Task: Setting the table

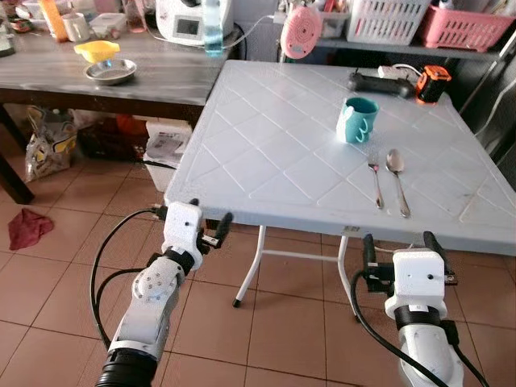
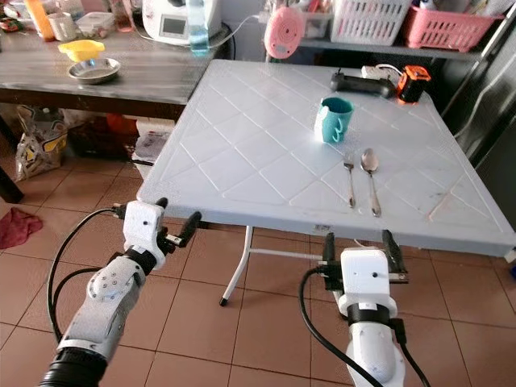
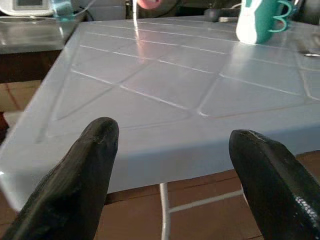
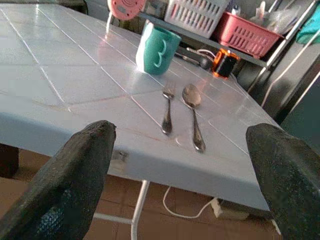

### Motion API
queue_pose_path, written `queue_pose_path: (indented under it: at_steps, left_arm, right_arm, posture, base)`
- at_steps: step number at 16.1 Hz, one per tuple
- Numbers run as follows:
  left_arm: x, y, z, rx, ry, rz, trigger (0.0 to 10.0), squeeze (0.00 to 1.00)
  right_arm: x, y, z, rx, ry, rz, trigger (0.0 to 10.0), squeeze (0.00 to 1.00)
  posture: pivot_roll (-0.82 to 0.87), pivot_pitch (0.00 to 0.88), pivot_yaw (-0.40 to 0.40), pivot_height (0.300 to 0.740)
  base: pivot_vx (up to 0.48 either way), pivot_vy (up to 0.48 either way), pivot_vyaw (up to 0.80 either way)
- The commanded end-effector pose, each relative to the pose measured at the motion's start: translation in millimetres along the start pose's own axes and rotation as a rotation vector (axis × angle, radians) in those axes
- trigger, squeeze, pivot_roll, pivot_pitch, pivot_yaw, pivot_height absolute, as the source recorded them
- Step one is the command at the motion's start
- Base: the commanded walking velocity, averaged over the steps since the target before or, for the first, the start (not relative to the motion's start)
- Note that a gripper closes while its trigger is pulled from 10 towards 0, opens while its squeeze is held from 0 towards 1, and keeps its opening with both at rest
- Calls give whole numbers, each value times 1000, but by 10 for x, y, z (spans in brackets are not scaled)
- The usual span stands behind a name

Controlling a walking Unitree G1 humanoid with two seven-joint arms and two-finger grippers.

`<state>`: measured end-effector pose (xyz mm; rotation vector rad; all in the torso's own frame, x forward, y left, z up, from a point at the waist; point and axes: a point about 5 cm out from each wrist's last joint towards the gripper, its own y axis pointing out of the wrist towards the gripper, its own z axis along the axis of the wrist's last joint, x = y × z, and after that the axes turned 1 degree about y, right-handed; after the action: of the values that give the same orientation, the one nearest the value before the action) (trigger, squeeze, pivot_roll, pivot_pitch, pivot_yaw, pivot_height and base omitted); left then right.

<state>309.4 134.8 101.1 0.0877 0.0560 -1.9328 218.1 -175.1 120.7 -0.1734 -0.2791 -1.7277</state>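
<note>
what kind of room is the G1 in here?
Likely a home kitchen or dining corner: a white folding table set with a mug, fork and spoon, a counter with a metal bowl and appliance, dish baskets behind.

The teal mug (image 4: 158,50) has a teal handle shaped like a "3".

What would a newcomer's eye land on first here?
Probably the teal mug standing on the pale blue table, with a fork and spoon laid side by side just in front of it. Then the left gripper and right gripper, both open and empty, below the table's near edge.
</note>
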Motion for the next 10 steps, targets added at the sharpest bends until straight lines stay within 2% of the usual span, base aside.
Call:
queue_pose_path:
  at_steps: [1, 6, 10]
  left_arm:
    - [26, 0, 31, 16, -5, -24, 10000, 0]
    - [65, -3, 40, 23, -10, -43, 10000, 0]
    - [77, -27, 32, 20, -12, -60, 10000, 0]
  right_arm:
    - [76, -3, 14, 6, -14, -26, 10000, 0]
    - [64, -8, 18, 8, -21, -22, 10000, 0]
    - [70, -12, 17, 6, -23, -22, 10000, 0]
  posture:
    - [67, 76, -15, 740]
    - [65, 74, -17, 740]
    - [65, 81, -16, 740]
  base:
    - [0, 0, 0]
    - [0, 0, 0]
    - [280, 0, 0]
